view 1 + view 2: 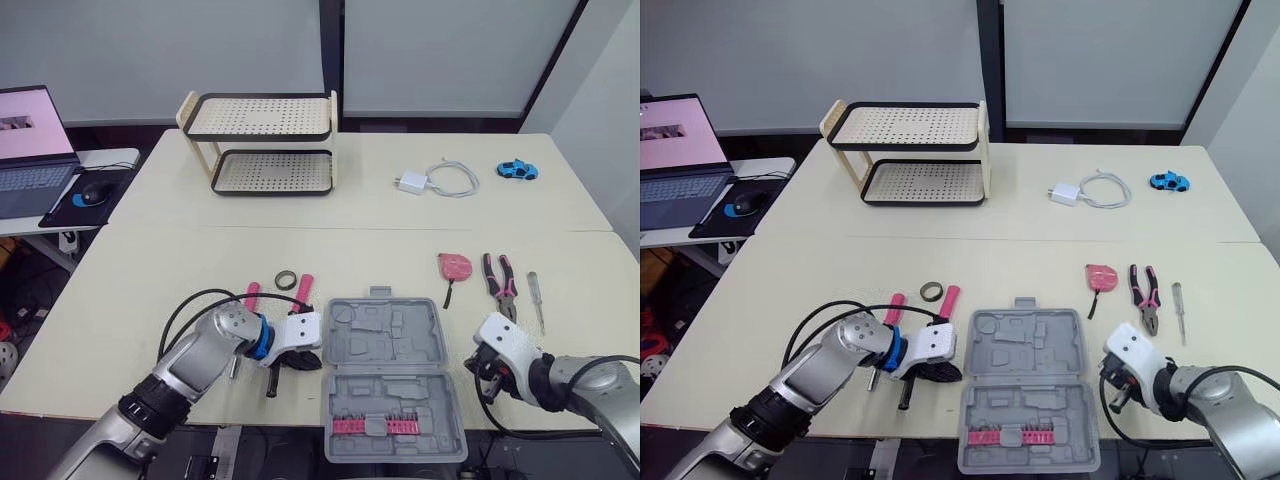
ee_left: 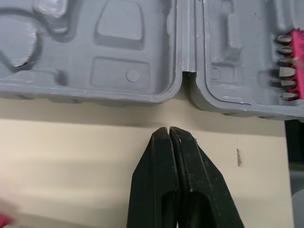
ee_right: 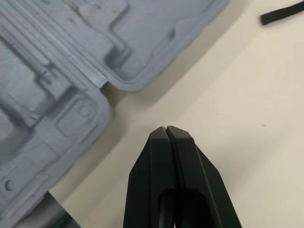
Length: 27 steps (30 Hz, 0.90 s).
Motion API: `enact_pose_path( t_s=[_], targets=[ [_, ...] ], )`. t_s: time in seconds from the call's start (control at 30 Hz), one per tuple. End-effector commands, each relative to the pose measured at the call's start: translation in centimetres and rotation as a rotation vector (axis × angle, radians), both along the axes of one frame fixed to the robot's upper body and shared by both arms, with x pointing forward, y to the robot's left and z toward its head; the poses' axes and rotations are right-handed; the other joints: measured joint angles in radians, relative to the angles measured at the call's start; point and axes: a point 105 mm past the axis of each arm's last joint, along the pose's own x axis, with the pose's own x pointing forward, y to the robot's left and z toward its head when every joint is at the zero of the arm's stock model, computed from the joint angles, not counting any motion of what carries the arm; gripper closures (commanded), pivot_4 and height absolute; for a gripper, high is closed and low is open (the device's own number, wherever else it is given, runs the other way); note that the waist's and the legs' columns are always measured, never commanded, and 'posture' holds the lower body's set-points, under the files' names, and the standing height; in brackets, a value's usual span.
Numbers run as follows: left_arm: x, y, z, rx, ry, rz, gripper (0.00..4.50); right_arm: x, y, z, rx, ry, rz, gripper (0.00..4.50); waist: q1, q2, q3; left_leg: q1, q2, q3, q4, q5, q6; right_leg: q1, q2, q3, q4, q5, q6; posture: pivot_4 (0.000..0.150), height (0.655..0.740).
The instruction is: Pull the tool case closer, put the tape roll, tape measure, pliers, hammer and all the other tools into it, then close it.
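- Open tool case (image 1: 392, 375) lies at the table's (image 1: 200, 260) near edge, between the grippers
- Left gripper (image 2: 169, 130): jaws pressed together, empty, just beside the case's hinge
- Right gripper (image 3: 166, 129): jaws closed, empty, near the case's other side

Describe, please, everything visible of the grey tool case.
The tool case is grey moulded plastic, lying open at the near edge of the table, its two hinged halves showing empty tool-shaped recesses. The near half holds a pink strip of bits. The left gripper and right gripper, both shut, flank its hinge without touching it.
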Motion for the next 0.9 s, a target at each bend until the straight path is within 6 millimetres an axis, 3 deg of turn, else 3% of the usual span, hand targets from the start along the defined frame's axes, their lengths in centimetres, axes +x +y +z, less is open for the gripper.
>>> enact_pose_path(
  t_s=[0.03,0.2,0.37,0.47,0.63,0.73,0.83,0.9],
  targets=[
    [-0.5,-0.3,1.8,-0.071,0.000,-0.040,4.48,0.3,-0.4,1.5,-0.021,-0.076,0.017,4.50,0.000,0.000,0.000,0.000,0.000,0.000,0.000,0.000,0.000,0.000,0.000,0.000,0.000,0.000,0.000,0.150,0.7400],
    [0.9,1.1,5.1,-0.199,-0.047,0.025,4.48,0.2,-0.5,3.5,-0.034,-0.190,0.097,4.50,0.000,0.000,0.000,0.000,0.000,0.000,0.000,0.000,0.000,0.000,0.000,0.000,0.000,0.000,0.000,0.150,0.7400],
    [4.1,6.8,9.4,-0.278,-0.229,0.249,4.48,0.0,-1.0,6.2,-0.036,-0.382,0.177,4.50,-0.002,0.000,0.000,0.001,0.001,0.000,0.000,0.000,0.000,0.000,0.000,0.000,0.000,0.000,0.000,0.150,0.7400],
    [4.9,10.7,10.8,-0.301,-0.321,0.408,4.48,-0.5,-1.9,7.1,-0.018,-0.415,0.174,4.50,-0.002,0.000,0.000,0.001,0.001,0.000,0.000,0.000,0.000,0.000,0.000,0.000,0.000,0.000,0.000,0.150,0.7400],
    [3.5,18.3,9.8,-0.237,-0.379,0.714,4.48,-1.1,-4.1,8.8,-0.023,-0.396,0.122,4.50,-0.004,0.000,0.000,0.002,0.001,0.001,-0.001,0.000,0.000,0.000,0.000,0.001,0.000,0.000,0.000,0.150,0.7400],
    [2.1,19.8,8.3,-0.232,-0.345,0.803,4.48,-1.7,-5.7,9.3,-0.009,-0.345,0.088,4.50,0.000,0.000,0.000,0.002,0.001,0.000,-0.001,0.000,0.000,0.001,0.000,0.000,0.000,0.000,0.000,0.150,0.7400],
    [0.8,20.7,7.1,-0.239,-0.322,0.860,3.58,-1.9,-7.3,9.7,-0.007,-0.327,0.064,3.88,0.010,0.000,0.000,0.003,0.001,0.000,-0.001,-0.001,0.001,0.004,-0.001,0.000,-0.002,0.000,0.000,0.150,0.7400],
    [0.4,20.8,6.6,-0.252,-0.320,0.900,2.93,-1.8,-8.9,10.1,0.006,-0.327,0.040,3.19,0.014,0.000,0.000,0.003,0.001,0.000,-0.001,-0.001,0.001,0.004,-0.001,0.000,-0.002,0.000,0.000,0.150,0.7400]
  ],
)
